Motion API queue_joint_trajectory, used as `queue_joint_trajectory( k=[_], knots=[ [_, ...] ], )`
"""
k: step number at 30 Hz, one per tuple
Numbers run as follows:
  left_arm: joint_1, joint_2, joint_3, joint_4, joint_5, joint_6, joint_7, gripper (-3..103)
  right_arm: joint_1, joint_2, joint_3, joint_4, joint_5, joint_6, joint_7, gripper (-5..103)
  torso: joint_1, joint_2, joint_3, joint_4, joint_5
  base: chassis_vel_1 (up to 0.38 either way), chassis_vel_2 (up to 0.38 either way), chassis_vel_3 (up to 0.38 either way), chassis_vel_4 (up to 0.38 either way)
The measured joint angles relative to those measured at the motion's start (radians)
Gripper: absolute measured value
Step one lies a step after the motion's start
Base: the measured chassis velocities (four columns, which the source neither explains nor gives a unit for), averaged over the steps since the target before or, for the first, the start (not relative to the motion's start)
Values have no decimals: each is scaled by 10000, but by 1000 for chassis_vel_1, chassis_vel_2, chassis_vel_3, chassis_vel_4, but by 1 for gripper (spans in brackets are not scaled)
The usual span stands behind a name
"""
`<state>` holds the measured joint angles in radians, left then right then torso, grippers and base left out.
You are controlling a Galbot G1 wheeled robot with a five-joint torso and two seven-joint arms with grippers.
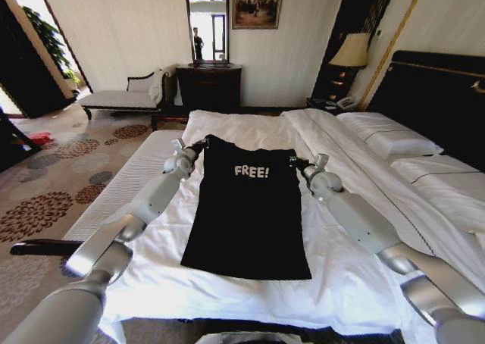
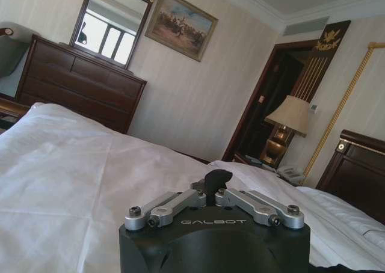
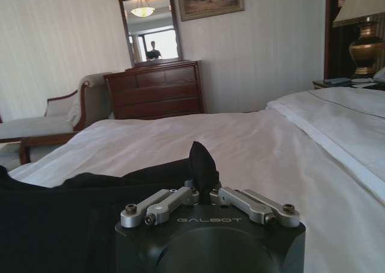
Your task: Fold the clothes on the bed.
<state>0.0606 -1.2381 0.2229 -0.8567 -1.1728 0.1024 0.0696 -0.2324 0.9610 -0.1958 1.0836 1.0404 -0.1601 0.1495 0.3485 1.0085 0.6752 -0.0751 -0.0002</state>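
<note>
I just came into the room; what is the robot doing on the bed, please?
The robot is handling a black T-shirt that is held up above the white bed. The left gripper pinches one shoulder and the right gripper pinches the other, each shut on a tuft of black fabric. No fold is made yet.

Dark dresser (image 1: 208, 86), mirror (image 1: 208, 24), patterned carpet (image 1: 45, 200)

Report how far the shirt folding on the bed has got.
Done: the black T-shirt is held up spread, lettering in view, above the bed. In hand: the left gripper and right gripper each pinch a shoulder corner, black fabric between the fingers. Left: no fold shows yet.
</note>
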Motion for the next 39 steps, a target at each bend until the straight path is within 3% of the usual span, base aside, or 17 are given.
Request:
queue_joint_trajectory(
  k=[5,12,16,30,39],
  knots=[
    [-744,-687,10,1363,87,-187,289,1,541,594,-203,-1286,-135,244,-44,2,1,0,1,0,3,0,0,0,0],
    [-680,-1012,-143,1625,470,-301,366,1,382,527,-112,-1197,-218,366,-31,2,-2,0,-1,-2,5,0,0,0,0],
    [-239,-920,-348,1141,700,-306,276,1,65,297,100,-735,-240,405,-22,2,-1,0,0,-4,2,0,0,0,0],
    [3021,1168,-1154,-4246,886,-93,-877,1,-2973,-797,1514,2897,-1000,609,-27,2,-4,3,-4,-1,-1,0,0,0,0],
    [4752,1896,-1658,-6158,900,-69,-1180,1,-4514,-1183,2381,4403,-1292,628,199,2,-5,3,-4,-3,0,0,0,0,0]
  ],
)
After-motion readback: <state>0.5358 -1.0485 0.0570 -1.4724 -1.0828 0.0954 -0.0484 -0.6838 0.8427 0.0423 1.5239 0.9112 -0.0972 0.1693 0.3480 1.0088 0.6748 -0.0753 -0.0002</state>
